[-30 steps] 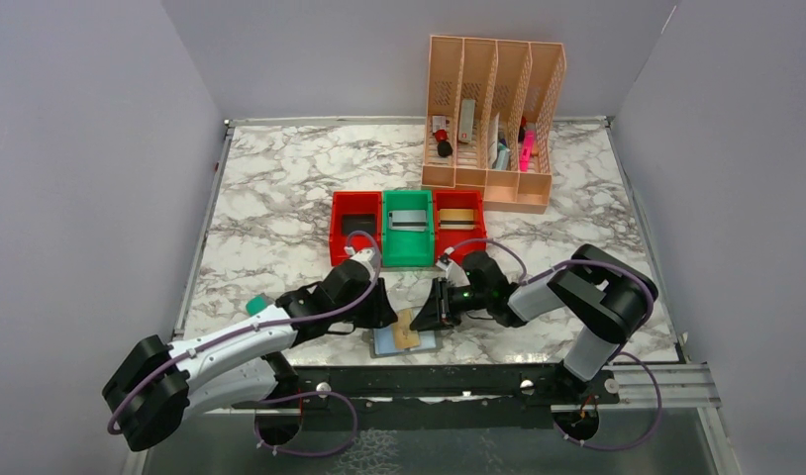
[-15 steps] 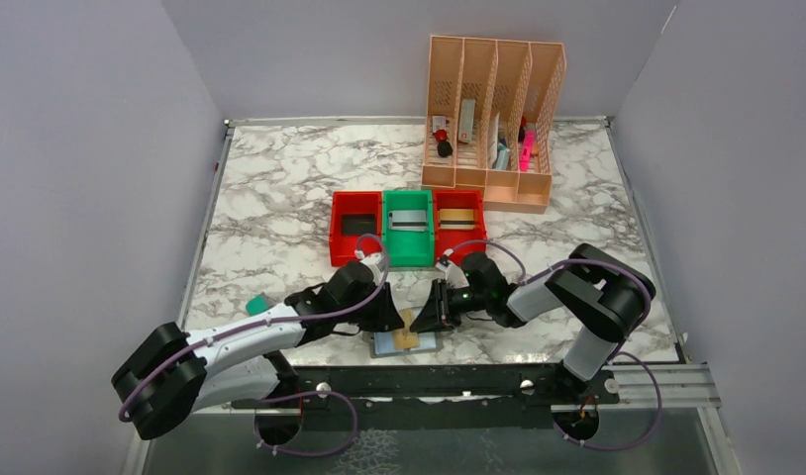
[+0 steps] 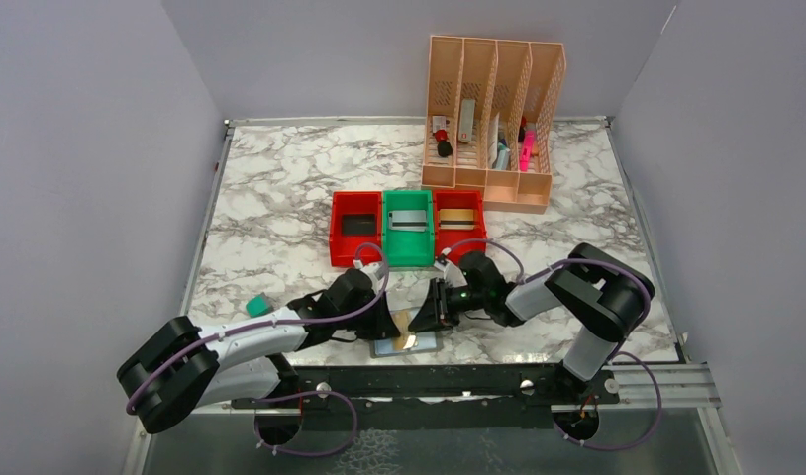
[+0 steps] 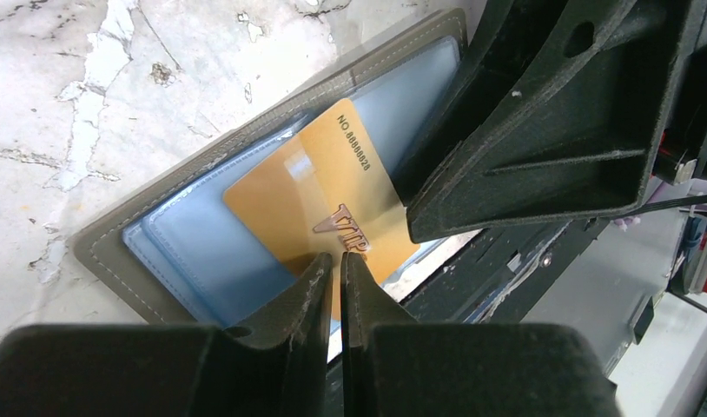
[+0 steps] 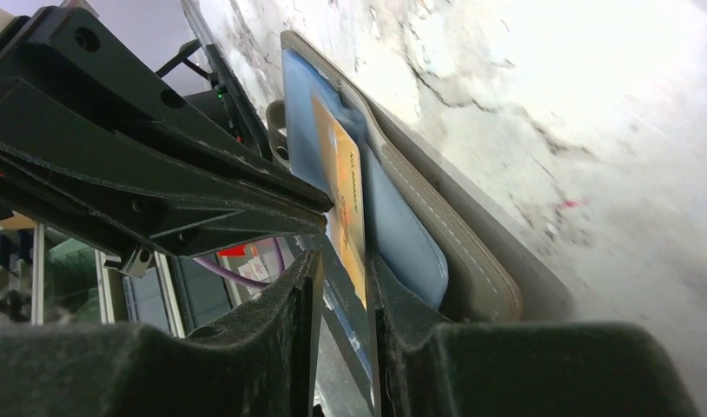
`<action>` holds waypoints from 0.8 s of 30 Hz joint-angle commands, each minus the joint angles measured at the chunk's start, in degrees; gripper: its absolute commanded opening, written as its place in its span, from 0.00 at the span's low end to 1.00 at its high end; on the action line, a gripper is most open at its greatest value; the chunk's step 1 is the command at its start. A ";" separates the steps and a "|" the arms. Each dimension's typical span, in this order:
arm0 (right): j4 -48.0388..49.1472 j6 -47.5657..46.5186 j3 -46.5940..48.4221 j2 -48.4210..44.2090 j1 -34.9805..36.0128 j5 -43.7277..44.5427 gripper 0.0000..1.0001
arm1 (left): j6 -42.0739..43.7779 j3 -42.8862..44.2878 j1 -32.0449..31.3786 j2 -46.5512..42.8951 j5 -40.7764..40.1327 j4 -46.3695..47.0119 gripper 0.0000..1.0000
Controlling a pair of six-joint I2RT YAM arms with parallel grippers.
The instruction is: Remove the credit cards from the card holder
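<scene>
Clamped thin on the gold VIP card's corner with the left gripper, card holder open at six o'clock of the table; pull flat toward eight o'clock, bracing with the right gripper, grip there impossible to tell.

The lower edge of the gold card is hidden between the fingers of the left tool, and the card holder passes behind them.
</scene>
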 commanded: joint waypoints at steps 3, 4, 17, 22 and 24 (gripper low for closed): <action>-2.63 -1.46 3.82 2.02 1.83 1.07 0.29 | 0.38 -1.26 -0.17 -0.70 -0.82 -2.35 0.13; -2.58 -1.46 3.81 2.13 1.89 1.47 0.27 | 0.38 -1.40 -0.15 -0.98 -0.92 -2.50 0.13; -19.64 -6.84 7.01 -0.31 3.17 14.84 0.30 | 0.45 1.00 -0.16 -6.53 -5.00 -8.81 0.12; -18.67 -6.56 6.66 0.42 3.17 13.94 0.29 | 0.37 1.95 -0.19 -10.65 -8.10 -12.79 0.14; -17.05 -6.19 6.33 0.79 3.17 12.73 0.29 | -0.09 0.82 -0.18 -10.90 -8.07 -11.94 0.14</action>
